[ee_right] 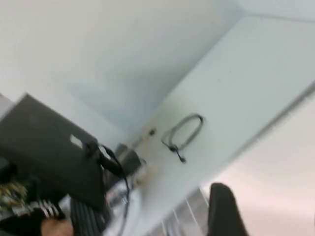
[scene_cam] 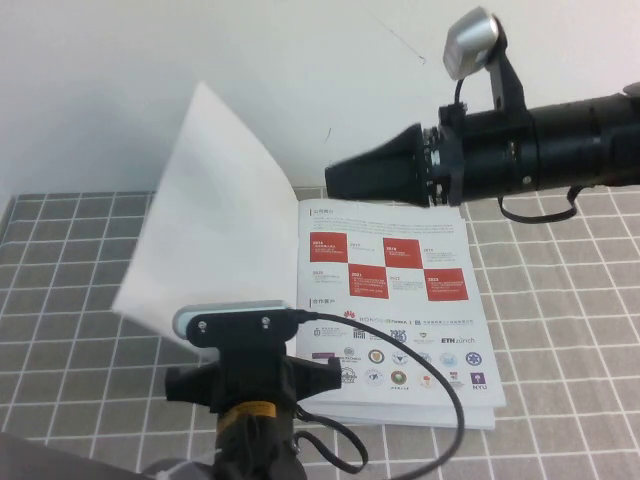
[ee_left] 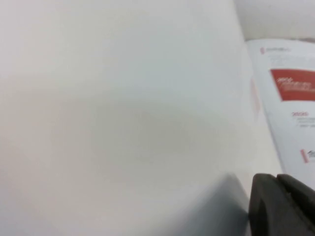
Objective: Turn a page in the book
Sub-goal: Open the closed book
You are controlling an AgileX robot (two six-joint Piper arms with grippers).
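Thick glossy white softcover book (scene_cam: 400, 310) lies open on the grey grid-tiled surface (scene_cam: 560, 300), its thin glossy white page (scene_cam: 215, 220) standing lifted and leaning left off the spine, which runs away from the robot. Left end effector (ee_left: 280, 206) sits at the page's near lower edge, nearer arm; clenched. Right end effector (scene_cam: 345, 180) hovers above the book's far edge, just right of the page, pointing left; state cannot tell; no containers seen.
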